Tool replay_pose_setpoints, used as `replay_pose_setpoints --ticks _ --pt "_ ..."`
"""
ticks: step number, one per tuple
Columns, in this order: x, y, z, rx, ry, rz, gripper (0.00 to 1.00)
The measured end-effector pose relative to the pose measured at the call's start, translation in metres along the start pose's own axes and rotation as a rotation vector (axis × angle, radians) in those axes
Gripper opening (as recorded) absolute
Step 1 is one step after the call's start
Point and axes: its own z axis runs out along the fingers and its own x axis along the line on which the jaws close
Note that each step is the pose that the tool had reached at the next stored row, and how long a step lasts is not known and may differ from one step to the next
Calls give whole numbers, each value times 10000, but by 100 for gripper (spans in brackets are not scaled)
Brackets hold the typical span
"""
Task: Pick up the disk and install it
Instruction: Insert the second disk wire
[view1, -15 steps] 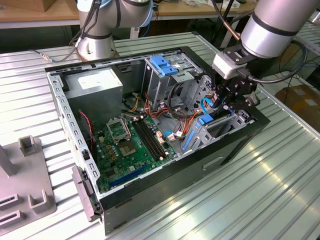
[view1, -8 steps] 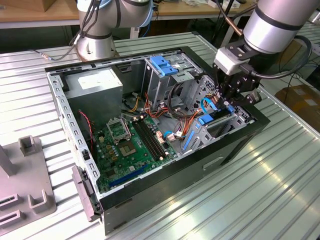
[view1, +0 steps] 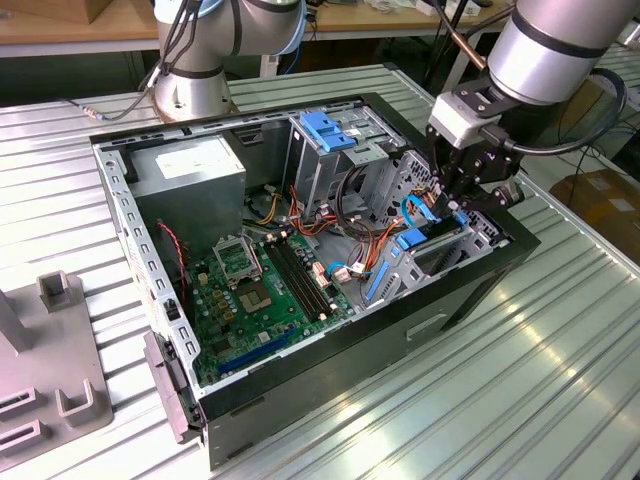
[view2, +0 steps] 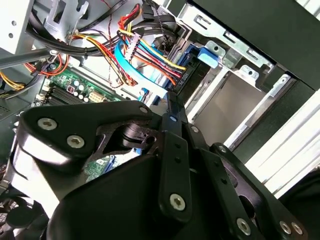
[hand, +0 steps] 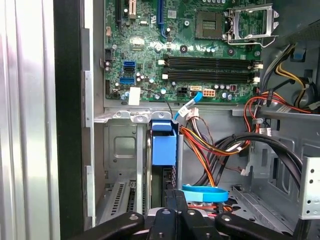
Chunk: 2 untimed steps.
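Observation:
The disk stands on edge inside the drive bay of the open computer case (view1: 480, 275), at the exterior view's right. Its light-blue plastic rail (view1: 412, 238) tops the slot. In the first wrist view that rail (hand: 164, 145) caps the disk's dark narrow edge (hand: 167, 179). My gripper (view1: 455, 205) hangs just above the bay, and its black fingers (hand: 175, 200) are pressed together with nothing between them. In the second wrist view the joined fingertips (view2: 170, 100) sit close to the blue frame (view2: 207, 52). Whether they touch the disk I cannot tell.
Orange, red and black cables (hand: 215, 150) and a light-blue flat cable (hand: 205, 192) crowd the bay's side. The motherboard (view1: 260, 280), a grey power-supply box (view1: 190, 165) and an upright cage with a blue top (view1: 330, 130) fill the case. A grey fixture (view1: 50, 370) and another arm's base (view1: 190, 80) stand outside.

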Motion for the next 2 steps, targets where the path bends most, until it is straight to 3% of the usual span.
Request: replay_pose_setpoints --ticks 2 --pt "0 0 -4 0 0 0 10"
